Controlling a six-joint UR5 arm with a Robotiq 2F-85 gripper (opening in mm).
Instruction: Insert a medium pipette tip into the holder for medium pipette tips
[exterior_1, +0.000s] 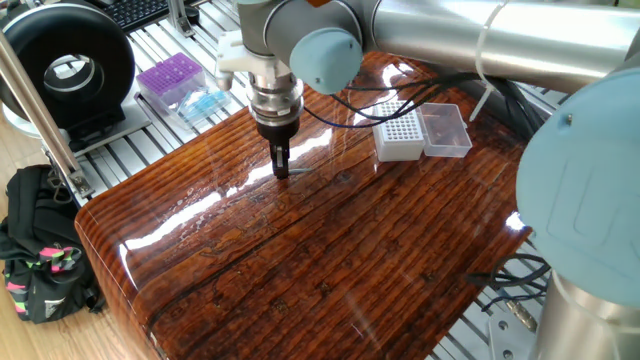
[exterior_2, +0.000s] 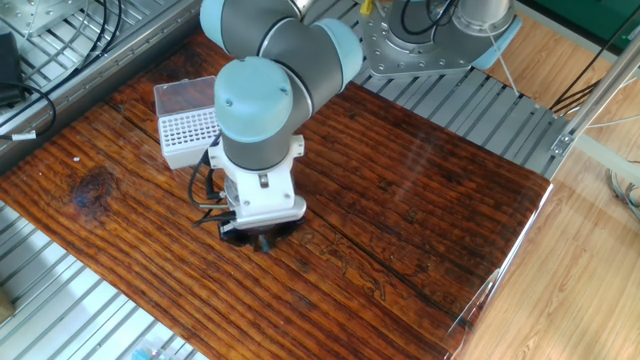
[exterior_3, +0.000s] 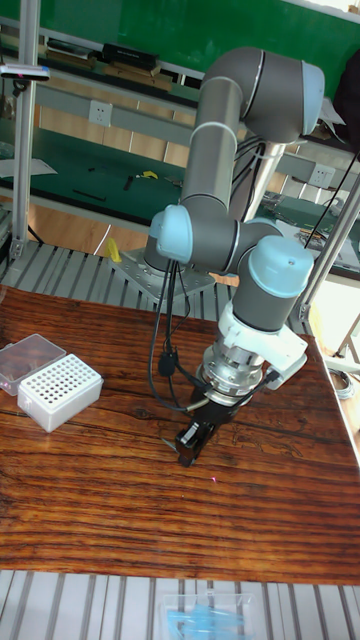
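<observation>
The medium pipette tip (exterior_1: 297, 171) is a thin greyish sliver lying flat on the glossy wooden table (exterior_1: 330, 260). My gripper (exterior_1: 281, 168) points straight down with its fingertips at the table surface, over the tip's left end. The fingers stand only slightly apart, with a narrow gap. From the tall fixed view the gripper (exterior_3: 188, 452) shows a thin sliver poking out to its left. In the other fixed view the wrist hides most of the gripper (exterior_2: 262, 240). The holder for medium pipette tips (exterior_1: 398, 133) (exterior_2: 187, 135) (exterior_3: 58, 390) stands apart, its clear lid (exterior_1: 445, 128) open beside it.
A purple tip box (exterior_1: 170, 78) and a light-blue pack (exterior_1: 203, 102) lie on the metal rails beyond the table's far left edge. A black round device (exterior_1: 68, 65) and a black bag (exterior_1: 40, 250) sit to the left. Black cables (exterior_2: 205, 195) hang off the wrist.
</observation>
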